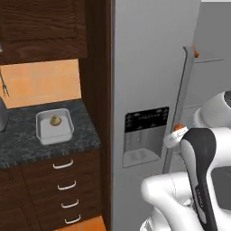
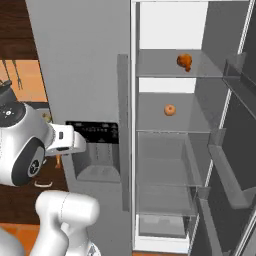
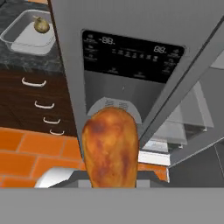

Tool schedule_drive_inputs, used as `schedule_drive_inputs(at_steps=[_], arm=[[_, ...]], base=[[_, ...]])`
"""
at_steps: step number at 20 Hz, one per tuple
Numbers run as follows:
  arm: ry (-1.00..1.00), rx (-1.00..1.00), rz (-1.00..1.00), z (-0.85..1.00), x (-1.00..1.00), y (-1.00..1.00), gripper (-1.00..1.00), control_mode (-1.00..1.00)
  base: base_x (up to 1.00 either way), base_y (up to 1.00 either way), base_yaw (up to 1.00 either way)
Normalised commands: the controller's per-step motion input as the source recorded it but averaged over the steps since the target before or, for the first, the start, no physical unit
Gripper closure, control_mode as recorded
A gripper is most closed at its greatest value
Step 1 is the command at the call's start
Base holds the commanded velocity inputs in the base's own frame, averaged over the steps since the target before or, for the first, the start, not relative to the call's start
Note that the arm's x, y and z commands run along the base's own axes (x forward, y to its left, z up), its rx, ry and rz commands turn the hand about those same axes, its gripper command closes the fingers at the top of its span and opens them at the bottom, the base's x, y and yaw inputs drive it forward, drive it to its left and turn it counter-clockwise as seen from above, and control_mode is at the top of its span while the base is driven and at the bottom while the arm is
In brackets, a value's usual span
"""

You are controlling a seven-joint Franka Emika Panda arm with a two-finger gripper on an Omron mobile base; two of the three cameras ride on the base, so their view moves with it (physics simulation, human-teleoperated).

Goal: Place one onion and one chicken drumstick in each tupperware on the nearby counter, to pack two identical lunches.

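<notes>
- The gripper (image 3: pixel 110 186) is clamped on a glazed orange-brown chicken drumstick (image 3: pixel 110 148), carried from the fridge for packing.
- The pale grey translucent tupperware (image 1: pixel 54 126) on the dark speckled counter (image 1: pixel 27 146) holds one tan onion (image 1: pixel 55 121), awaiting the drumstick.

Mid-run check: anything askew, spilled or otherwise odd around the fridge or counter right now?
Nothing spilled or damaged. The fridge's right door stands open, with an onion and a drumstick on its shelves. The gripper holds another drumstick. On the counter, the tupperware sits square, holding one onion.
</notes>
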Motion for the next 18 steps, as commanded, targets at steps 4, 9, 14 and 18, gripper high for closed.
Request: schedule_drive_inputs(at_steps=[4,9,14,18], arm=[[0.0,0.0,0.0,0.0,0.0,0.0,1.0,1.0],[0.0,0.0,0.0,0.0,0.0,0.0,1.0,1.0],[0.0,0.0,0.0,0.0,0.0,0.0,1.0,1.0],[0.0,0.0,0.0,0.0,0.0,0.0,1.0,1.0]], base=[[0.35,1.0,0.0],[0.55,1.0,0.0],[0.62,1.0,-0.03],[0.67,0.81,-0.1]])
